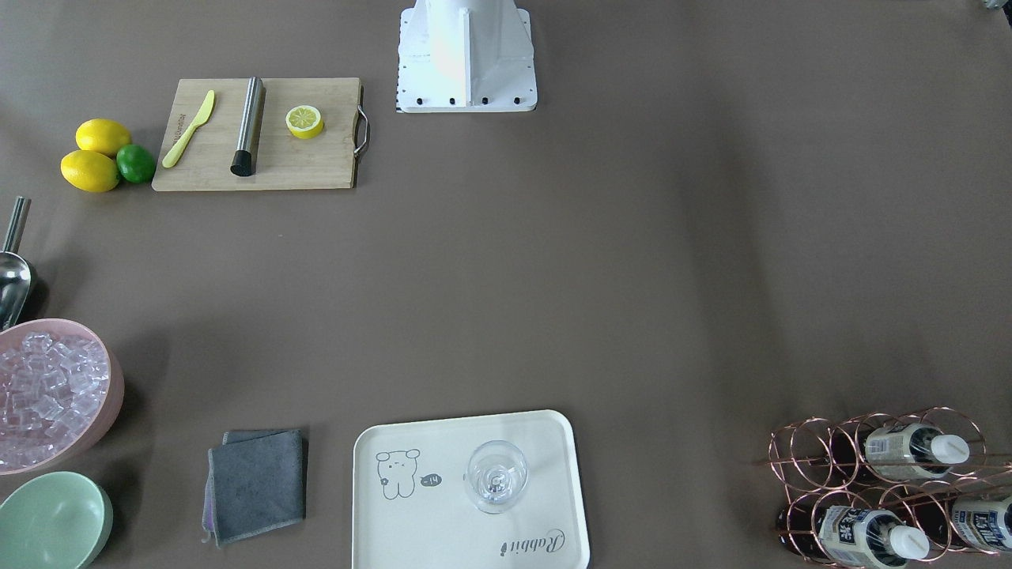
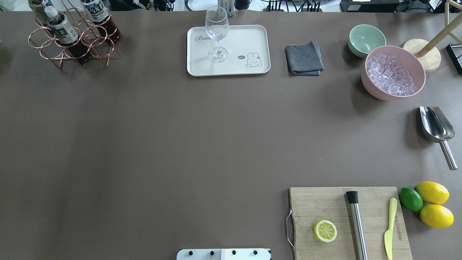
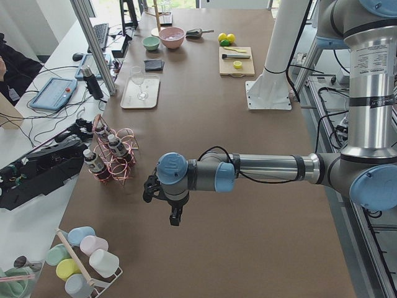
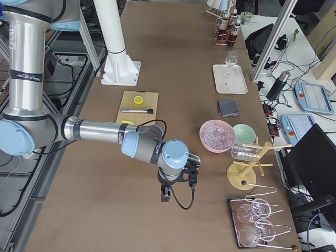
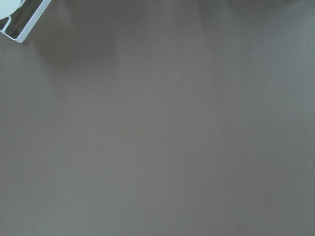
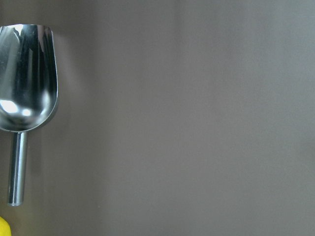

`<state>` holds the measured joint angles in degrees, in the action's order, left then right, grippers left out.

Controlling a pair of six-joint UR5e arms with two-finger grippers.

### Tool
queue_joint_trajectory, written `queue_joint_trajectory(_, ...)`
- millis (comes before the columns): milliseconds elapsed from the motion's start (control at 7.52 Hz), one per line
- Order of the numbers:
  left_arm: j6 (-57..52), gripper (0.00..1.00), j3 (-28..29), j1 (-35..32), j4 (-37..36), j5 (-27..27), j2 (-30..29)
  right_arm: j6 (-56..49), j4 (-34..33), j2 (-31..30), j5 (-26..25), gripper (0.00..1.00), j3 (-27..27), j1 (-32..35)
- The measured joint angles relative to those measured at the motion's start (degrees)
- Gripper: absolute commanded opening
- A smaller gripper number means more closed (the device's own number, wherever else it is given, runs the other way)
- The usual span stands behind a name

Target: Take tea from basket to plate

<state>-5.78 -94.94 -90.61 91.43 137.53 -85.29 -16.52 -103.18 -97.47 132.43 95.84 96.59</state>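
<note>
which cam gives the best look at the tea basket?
Exterior left: the whole basket and all three bottles sit in frame. Front-facing cuts it at the corner, overhead clips the far bottles at the top edge, and exterior right shows it tiny. Wrist views miss it.

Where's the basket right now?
Overhead view: the basket sits in the far left corner of the table, well left of the plate.
</note>
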Motion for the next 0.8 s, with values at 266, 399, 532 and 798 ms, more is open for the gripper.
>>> queue_joint_trajectory(266,0.0,0.98,-0.4,0.0,0.0,0.0,0.3,0.0,0.0,0.0,0.0,1.00,-0.2,0.0)
queue_joint_trajectory(399,0.0,0.98,-0.5,0.0,-0.1,-0.1,0.3,0.0,0.0,0.0,0.0,1.00,-0.3,0.0)
queue_joint_trajectory(532,0.1,0.98,-0.5,0.0,-0.1,-0.1,0.2,0.0,0.0,0.0,0.1,1.00,-0.2,0.0)
queue_joint_trajectory(798,0.1,0.98,-0.5,0.1,0.0,-0.2,0.1,0.0,0.0,0.0,0.8,1.00,-0.3,0.0)
